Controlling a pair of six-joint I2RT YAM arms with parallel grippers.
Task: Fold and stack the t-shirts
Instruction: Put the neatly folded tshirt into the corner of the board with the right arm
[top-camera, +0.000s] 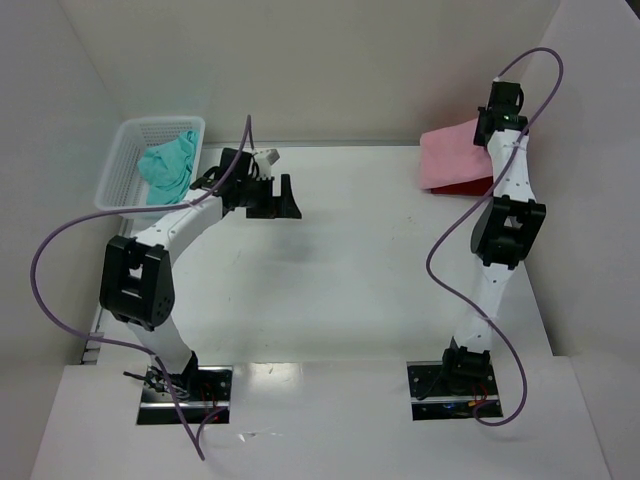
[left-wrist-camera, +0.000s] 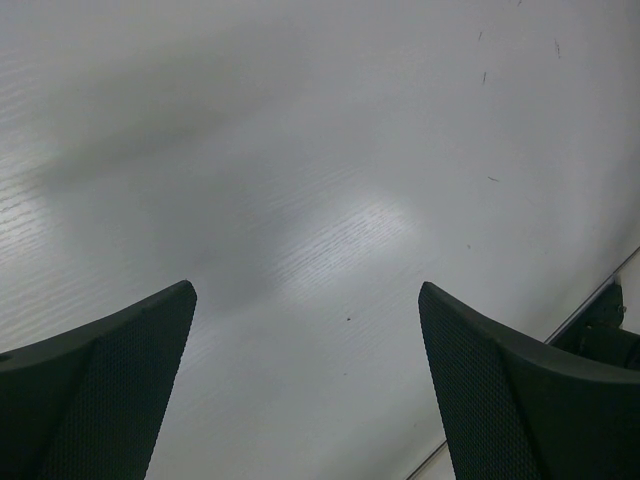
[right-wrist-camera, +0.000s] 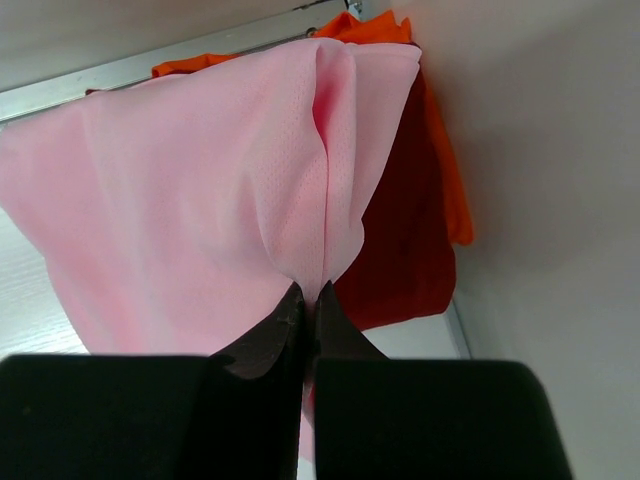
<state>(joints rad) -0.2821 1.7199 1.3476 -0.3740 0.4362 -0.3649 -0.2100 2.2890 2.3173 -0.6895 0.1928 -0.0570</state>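
Note:
The light pink t-shirt (top-camera: 452, 152) lies over the bright red t-shirt (top-camera: 470, 187) at the table's far right corner. In the right wrist view my right gripper (right-wrist-camera: 312, 292) is shut on a pinched fold of the pink shirt (right-wrist-camera: 180, 210), with the red shirt (right-wrist-camera: 405, 250) under it. In the top view the right gripper is hidden behind its wrist (top-camera: 500, 110). The teal t-shirt (top-camera: 168, 167) lies crumpled in the white mesh basket (top-camera: 122, 160) at far left. My left gripper (top-camera: 283, 197) is open and empty over bare table, just right of the basket; its fingers (left-wrist-camera: 110, 390) show only tabletop between them.
White walls close the back and both sides; the right wall (right-wrist-camera: 540, 150) stands close beside the shirts. A metal strip (right-wrist-camera: 120, 70) runs along the table's far edge. Purple cables (top-camera: 45, 250) loop off both arms.

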